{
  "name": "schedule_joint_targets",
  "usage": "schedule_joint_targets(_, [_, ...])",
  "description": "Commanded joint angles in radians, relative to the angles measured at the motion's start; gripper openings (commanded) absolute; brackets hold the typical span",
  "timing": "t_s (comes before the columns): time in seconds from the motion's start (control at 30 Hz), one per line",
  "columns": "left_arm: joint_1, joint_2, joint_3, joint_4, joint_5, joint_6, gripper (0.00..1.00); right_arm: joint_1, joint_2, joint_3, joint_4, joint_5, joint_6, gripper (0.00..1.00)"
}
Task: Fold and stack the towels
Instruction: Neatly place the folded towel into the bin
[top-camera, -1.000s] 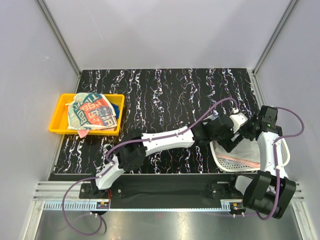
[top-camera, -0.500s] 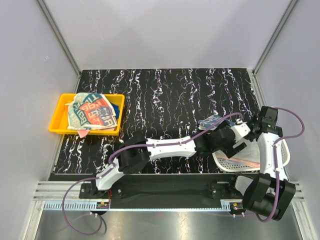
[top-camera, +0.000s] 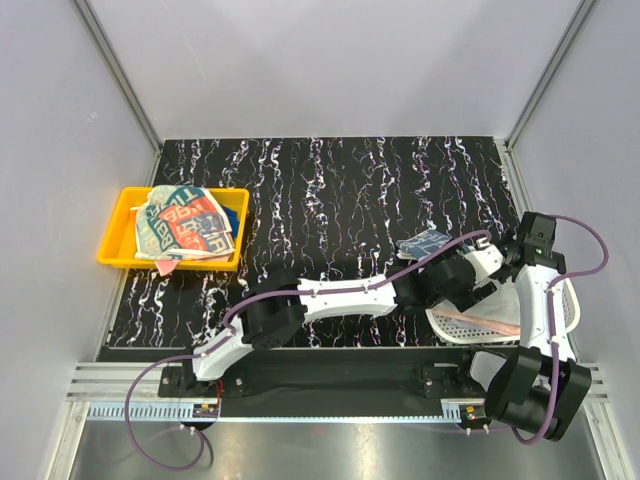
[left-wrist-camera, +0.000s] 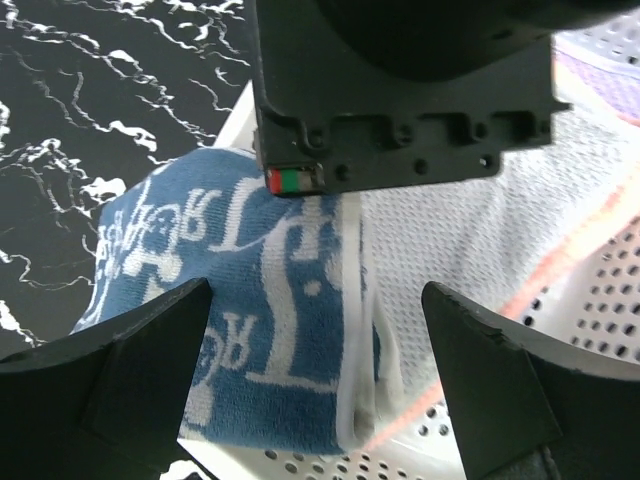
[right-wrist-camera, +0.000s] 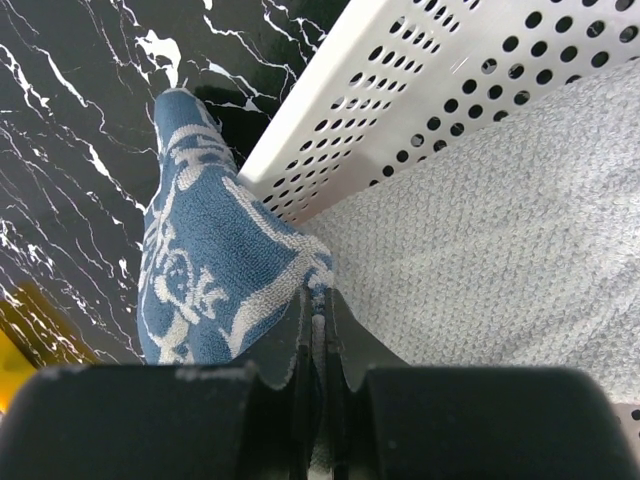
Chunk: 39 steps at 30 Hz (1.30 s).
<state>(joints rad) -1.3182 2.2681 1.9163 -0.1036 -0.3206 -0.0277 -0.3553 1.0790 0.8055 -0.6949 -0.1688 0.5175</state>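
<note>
A blue towel (right-wrist-camera: 200, 280) with a white pattern hangs bunched at the right side of the table (top-camera: 340, 190), at the left rim of the basket (right-wrist-camera: 420, 80), partly over the dark marbled surface. The right gripper (right-wrist-camera: 315, 330) has its fingers clamped tight on the towel's top edge. The left gripper (left-wrist-camera: 315, 300) reaches across from the left, its fingers spread wide on either side of the same towel, touching nothing.

A white towel (right-wrist-camera: 500, 250) lies in the white perforated basket, just beside the blue one. Its edge has a pale orange stripe.

Well apart, at the table's left edge, a yellow tray (top-camera: 115, 240) holds printed towels (top-camera: 185, 222), blue and white with red lettering, lying one on another.
</note>
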Motion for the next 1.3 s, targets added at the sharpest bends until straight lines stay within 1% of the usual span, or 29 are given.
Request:
schedule_joint_targets(0.0, [-0.012,0.013,0.006,0.099,-0.06,0.044,0.91,-0.001,-0.021,0.044,-0.02,-0.029,0.0,0.0])
schedule_joint_targets(0.1, [-0.019,0.011,-0.008,0.101,-0.052,0.049,0.91,-0.001,-0.022,0.057,-0.029,-0.02,-0.002,0.0])
schedule_joint_targets(0.2, [-0.027,0.01,-0.025,0.149,-0.035,0.058,0.91,-0.001,-0.021,0.069,-0.041,-0.018,-0.004,0.0])
schedule_joint_targets(0.37, [-0.036,0.024,-0.033,0.157,-0.06,0.075,0.89,-0.001,-0.021,0.084,-0.055,-0.028,0.003,0.0])
schedule_joint_targets(0.53, [-0.042,0.031,-0.045,0.186,-0.138,0.09,0.78,-0.001,-0.013,0.086,-0.061,-0.04,0.001,0.0])
schedule_joint_targets(0.6, [-0.046,0.036,-0.042,0.2,-0.153,0.106,0.72,-0.001,-0.011,0.081,-0.061,-0.043,-0.002,0.0])
schedule_joint_targets(0.7, [-0.052,0.048,-0.027,0.2,-0.181,0.136,0.54,-0.001,-0.016,0.08,-0.063,-0.047,-0.002,0.0])
schedule_joint_targets(0.73, [-0.053,0.056,-0.017,0.199,-0.182,0.147,0.43,-0.001,-0.019,0.081,-0.067,-0.051,-0.002,0.0])
schedule_joint_targets(0.83, [-0.056,0.053,-0.014,0.196,-0.189,0.156,0.25,-0.001,-0.022,0.089,-0.074,-0.06,-0.007,0.01])
schedule_joint_targets(0.87, [-0.056,0.048,-0.013,0.193,-0.186,0.157,0.14,-0.001,-0.027,0.09,-0.075,-0.064,-0.008,0.01])
schedule_joint_targets(0.93, [-0.056,0.041,-0.013,0.183,-0.178,0.153,0.07,-0.002,-0.031,0.093,-0.078,-0.07,-0.008,0.02])
schedule_joint_targets(0.97, [-0.056,0.031,-0.004,0.177,-0.172,0.155,0.01,-0.002,-0.039,0.095,-0.078,-0.07,-0.008,0.02])
schedule_joint_targets(1.0, [-0.056,0.028,0.003,0.156,-0.147,0.156,0.0,-0.001,-0.04,0.098,-0.081,-0.072,-0.01,0.06])
schedule_joint_targets(1.03, [-0.056,0.024,0.01,0.141,-0.129,0.153,0.0,-0.001,-0.047,0.101,-0.084,-0.075,-0.01,0.07])
schedule_joint_targets(1.07, [-0.056,0.013,0.015,0.13,-0.114,0.15,0.0,-0.001,-0.051,0.104,-0.087,-0.077,-0.011,0.1])
schedule_joint_targets(1.1, [-0.056,0.002,0.013,0.114,-0.095,0.146,0.0,-0.001,-0.054,0.115,-0.091,-0.08,-0.013,0.16])
schedule_joint_targets(1.13, [-0.056,-0.007,0.015,0.107,-0.054,0.135,0.0,-0.001,-0.057,0.122,-0.101,-0.078,-0.014,0.37])
schedule_joint_targets(1.17, [-0.053,-0.013,0.016,0.085,-0.034,0.118,0.0,-0.001,-0.073,0.133,-0.112,-0.071,-0.013,0.56])
schedule_joint_targets(1.2, [-0.053,-0.022,0.033,0.043,-0.02,0.108,0.0,-0.001,-0.082,0.159,-0.12,-0.06,-0.013,0.7])
schedule_joint_targets(1.23, [-0.052,-0.024,0.049,0.015,0.017,0.079,0.0,-0.001,-0.102,0.178,-0.136,-0.054,-0.017,0.98])
schedule_joint_targets(1.27, [-0.046,-0.027,0.059,-0.011,0.043,0.062,0.0,-0.001,-0.109,0.196,-0.149,-0.043,-0.016,1.0])
